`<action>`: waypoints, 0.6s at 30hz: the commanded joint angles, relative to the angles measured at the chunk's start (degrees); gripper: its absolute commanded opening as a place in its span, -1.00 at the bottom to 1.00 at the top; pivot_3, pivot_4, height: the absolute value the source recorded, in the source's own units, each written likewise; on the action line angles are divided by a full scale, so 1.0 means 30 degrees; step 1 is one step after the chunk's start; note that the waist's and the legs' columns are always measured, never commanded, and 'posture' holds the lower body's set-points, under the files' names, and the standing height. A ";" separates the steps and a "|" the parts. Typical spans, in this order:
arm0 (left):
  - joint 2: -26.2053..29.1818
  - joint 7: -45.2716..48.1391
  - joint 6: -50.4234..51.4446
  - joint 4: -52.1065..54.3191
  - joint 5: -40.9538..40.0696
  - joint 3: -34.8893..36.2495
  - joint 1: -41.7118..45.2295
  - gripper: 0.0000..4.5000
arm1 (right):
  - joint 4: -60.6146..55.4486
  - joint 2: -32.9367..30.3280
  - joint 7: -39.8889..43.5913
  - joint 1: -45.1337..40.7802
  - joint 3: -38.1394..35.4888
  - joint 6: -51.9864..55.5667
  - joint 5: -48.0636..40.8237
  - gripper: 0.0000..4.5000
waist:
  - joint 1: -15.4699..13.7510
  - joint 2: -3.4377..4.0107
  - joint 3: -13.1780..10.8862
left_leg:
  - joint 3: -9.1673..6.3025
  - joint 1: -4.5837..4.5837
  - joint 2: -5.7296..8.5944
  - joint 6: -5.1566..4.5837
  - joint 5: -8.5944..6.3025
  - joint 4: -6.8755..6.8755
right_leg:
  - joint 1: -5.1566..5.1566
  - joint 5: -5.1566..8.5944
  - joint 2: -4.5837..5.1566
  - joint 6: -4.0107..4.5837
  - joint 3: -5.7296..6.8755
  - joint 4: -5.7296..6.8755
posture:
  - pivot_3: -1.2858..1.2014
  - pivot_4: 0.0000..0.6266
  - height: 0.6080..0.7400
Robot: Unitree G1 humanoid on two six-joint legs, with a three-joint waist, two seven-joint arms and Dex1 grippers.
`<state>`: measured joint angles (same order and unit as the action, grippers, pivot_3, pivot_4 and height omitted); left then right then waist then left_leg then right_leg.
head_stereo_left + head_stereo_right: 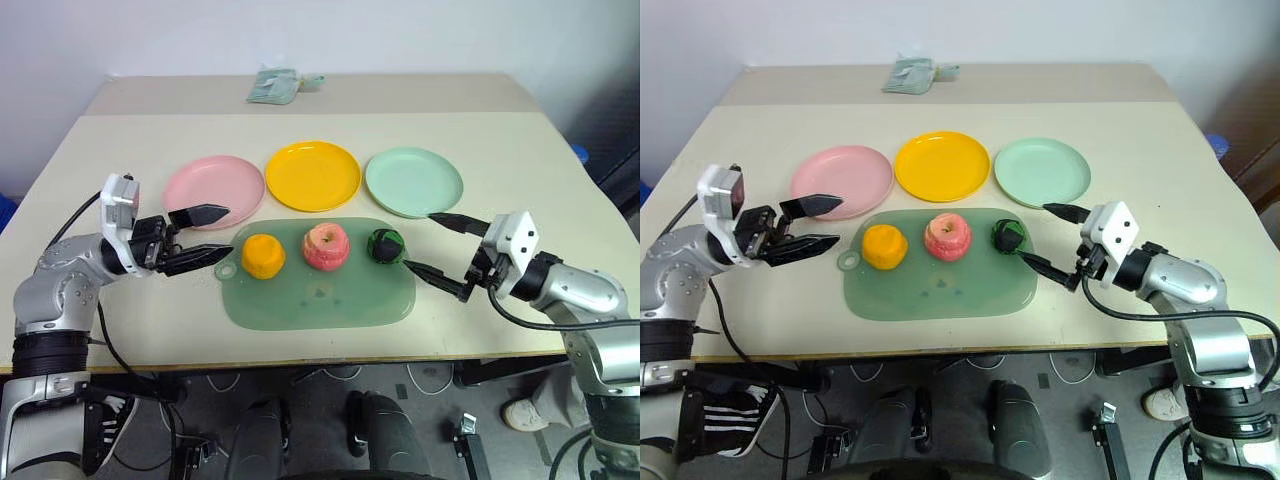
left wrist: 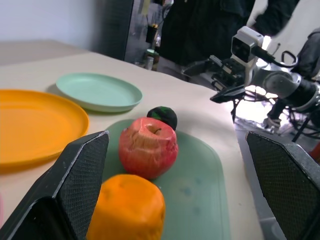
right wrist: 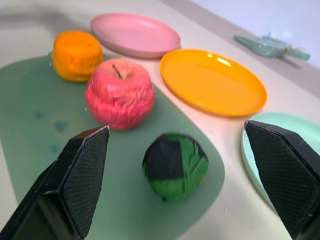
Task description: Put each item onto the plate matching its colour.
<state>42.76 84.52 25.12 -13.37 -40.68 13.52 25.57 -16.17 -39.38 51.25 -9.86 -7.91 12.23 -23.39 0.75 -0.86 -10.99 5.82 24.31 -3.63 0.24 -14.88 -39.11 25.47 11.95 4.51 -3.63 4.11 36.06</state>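
- My left gripper [image 1: 207, 238] is spread wide beside the orange fruit [image 1: 263, 256].
- My right gripper [image 1: 437, 244] is spread, empty, near the green ball [image 1: 385, 246].
- Apple [image 1: 326, 246] sits between them on the mat [image 1: 320, 296].

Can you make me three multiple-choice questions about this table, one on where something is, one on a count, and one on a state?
1. Where does the green ball lie?
A. on the mint green plate
B. on the green mat
C. on the bare table

2. How many round plates are there?
A. two
B. three
C. four

3. What state is the left gripper in?
A. open, holding nothing
B. shut on the apple
C. shut on the orange fruit

Answers:
1 B: it sits on the mat beside the pink-red apple.
2 B: pink plate, yellow plate, mint green plate.
3 A: its fingers stand apart beside the orange fruit.
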 commanded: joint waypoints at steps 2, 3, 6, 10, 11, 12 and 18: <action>0.0984 0.0687 0.0838 -0.0138 -0.0286 0.0327 0.0680 1.00 | -0.1658 0.0361 -0.0498 -0.0548 -0.0335 0.0925 -0.1356 0.96 | -0.0067 0.0003 -0.0001 | -0.0001 0.0000 0.0000 0.0000 0.0000 0.0003 | 0.0003 0.0002 0.0001 0.0001 0.0000 0.0004 | 0.03 -0.52 1.00; 0.0976 0.0725 0.0810 -0.0107 -0.0086 0.0059 0.0838 1.00 | -0.1702 0.0260 -0.0388 -0.0507 -0.0361 0.0855 -0.1331 0.96 | -0.0152 0.0003 -0.0001 | -0.0001 0.0001 0.0001 0.0000 0.0000 0.0002 | 0.0001 0.0005 0.0007 0.0008 0.0001 0.0002 | 0.03 -0.52 1.00; 0.0932 0.0832 0.0729 -0.0594 0.0116 -0.0061 0.1469 1.00 | -0.2132 0.0377 -0.0600 -0.0898 0.0075 0.1219 -0.1419 0.96 | -0.0269 0.0000 0.0000 | 0.0005 0.0004 0.0010 0.0000 0.0000 -0.0016 | -0.0011 0.0022 0.0019 0.0038 -0.0002 -0.0008 | 0.03 -0.52 1.00; 0.0955 0.0640 0.0750 -0.0426 0.0062 0.0065 0.1409 1.00 | -0.3045 0.1017 -0.1355 -0.1249 0.0588 0.1902 -0.1680 0.96 | -0.0354 -0.0002 0.0001 | 0.0002 0.0004 0.0007 0.0000 0.0000 -0.0014 | -0.0007 0.0021 0.0012 0.0037 -0.0002 -0.0005 | 0.03 -0.52 1.00; 0.1019 0.0587 0.0683 -0.0276 0.0149 0.0049 0.1233 1.00 | -0.3208 0.1143 -0.1500 -0.1276 0.0671 0.1953 -0.1675 0.96 | -0.0357 -0.0001 0.0001 | 0.0001 0.0004 0.0007 0.0000 0.0000 -0.0009 | -0.0004 0.0021 0.0010 0.0036 -0.0001 -0.0003 | 0.03 -0.52 1.00; 0.1068 0.0631 0.0387 -0.0240 0.0378 -0.0037 0.1090 1.00 | -0.3221 0.1221 -0.1580 -0.1306 0.0685 0.1922 -0.1622 0.96 | -0.0349 -0.0002 0.0001 | 0.0001 0.0004 0.0006 0.0000 0.0000 -0.0005 | 0.0000 0.0016 0.0008 0.0027 -0.0001 0.0004 | 0.03 -0.52 1.00; 0.1183 0.0718 -0.0430 -0.0713 0.1186 -0.0235 0.1218 1.00 | -0.3120 0.1425 -0.1995 -0.1444 0.0700 0.1851 -0.1452 0.96 | -0.0395 -0.0002 0.0001 | 0.0005 0.0005 0.0006 0.0000 0.0000 -0.0011 | -0.0001 0.0019 0.0008 0.0037 -0.0001 0.0002 | 0.03 -0.52 1.00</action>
<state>45.41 86.33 25.44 -15.70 -37.76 12.34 28.52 -23.64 -35.27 45.63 -13.69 -5.10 18.38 -27.48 -0.44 -0.86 -10.98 5.83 24.32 -3.62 0.24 -14.88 -39.14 25.46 12.02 4.54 -3.52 4.10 36.06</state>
